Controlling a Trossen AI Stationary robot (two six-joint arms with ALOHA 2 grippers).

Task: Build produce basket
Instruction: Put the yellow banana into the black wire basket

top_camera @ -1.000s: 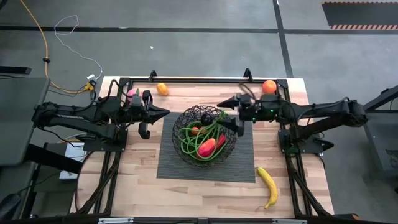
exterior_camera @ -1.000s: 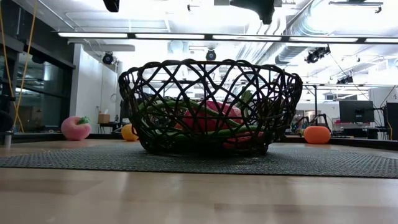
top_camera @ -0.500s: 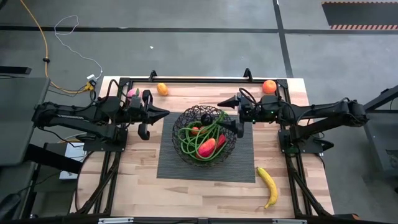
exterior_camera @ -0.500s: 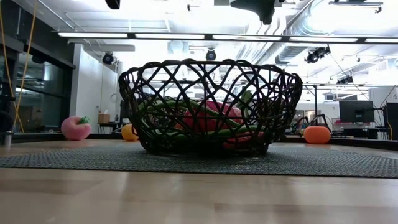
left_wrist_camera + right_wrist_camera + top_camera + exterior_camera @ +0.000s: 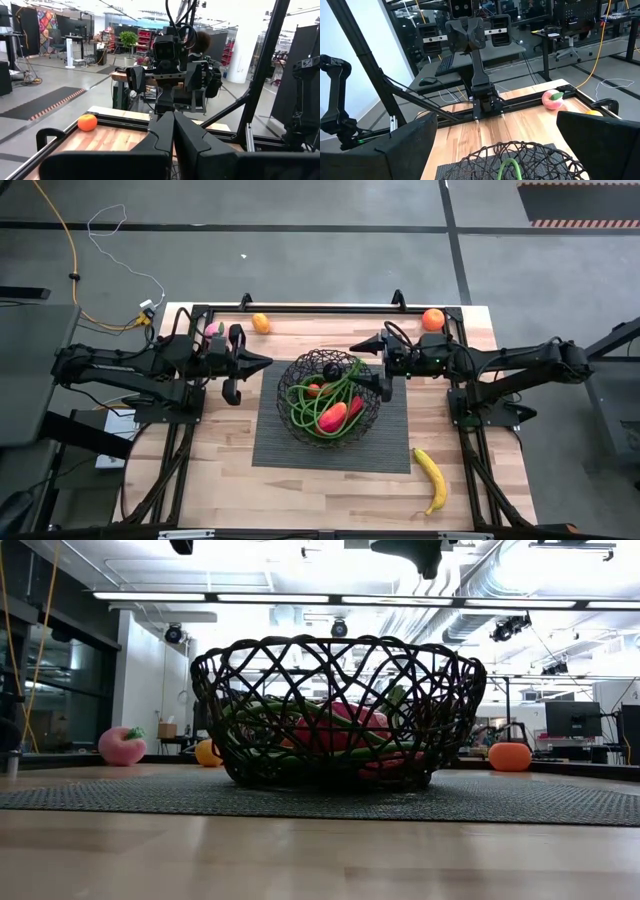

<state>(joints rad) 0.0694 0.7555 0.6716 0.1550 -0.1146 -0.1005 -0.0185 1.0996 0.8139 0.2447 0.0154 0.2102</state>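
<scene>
On the table (image 5: 300, 485): two oranges (image 5: 261, 322), one banana (image 5: 432, 479).

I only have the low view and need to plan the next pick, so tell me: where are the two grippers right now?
Observer: The right gripper hangs open at the basket's right rim, holding nothing.
Operator: And the left one?
Observer: The left gripper is shut and empty, off the mat, left of the basket.
Operator: I see a peach and two oranges behind the basket. Anything else outside it?
Observer: Yes, a banana lies on the bare wood at the near right, beyond the mat's corner.
Operator: Which orange is nearer the right gripper?
Observer: The orange in the far right corner; the other orange sits at the far edge, nearer the left arm.
</scene>
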